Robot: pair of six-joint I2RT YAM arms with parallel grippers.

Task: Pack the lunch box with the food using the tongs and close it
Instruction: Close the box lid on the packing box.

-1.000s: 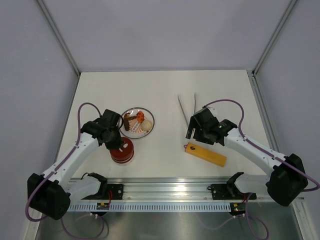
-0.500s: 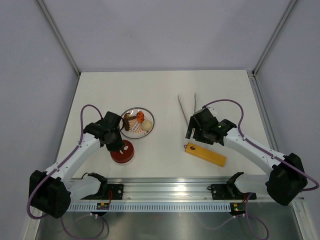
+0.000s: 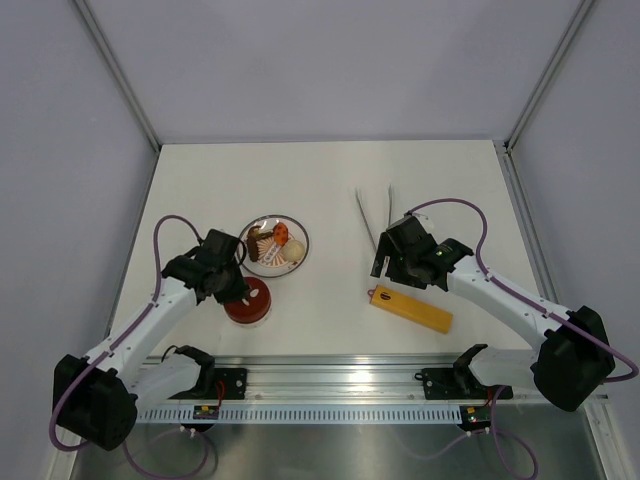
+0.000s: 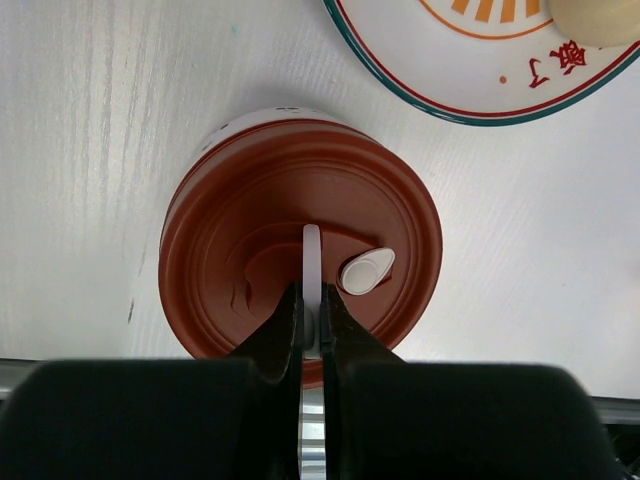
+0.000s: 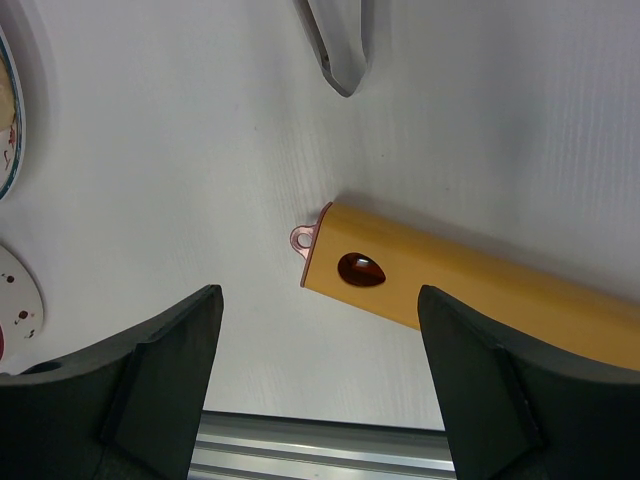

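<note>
The lunch box (image 3: 250, 304) stands near the table's front left, its dark-red lid (image 4: 300, 250) on top. My left gripper (image 4: 312, 320) is shut on the thin white handle strip (image 4: 311, 255) that stands up from the lid, next to a white plug (image 4: 366, 270). The food (image 3: 276, 241), brown, orange and cream pieces, lies on the round plate (image 3: 300, 255) just behind the box. The silver tongs (image 3: 375, 212) lie on the table at the right; their joined end (image 5: 340, 50) shows ahead of my right gripper (image 5: 320, 390). That gripper hangs open and empty over the bare table.
A long yellow-orange bar (image 5: 470, 290) with a small loop at its end lies between the right gripper's fingers and the tongs. The plate's rim (image 4: 450, 95) is close behind the lid. A metal rail (image 3: 330, 375) runs along the near edge.
My left wrist has come down a little, still gripping the lid's handle. The right arm has not moved.
</note>
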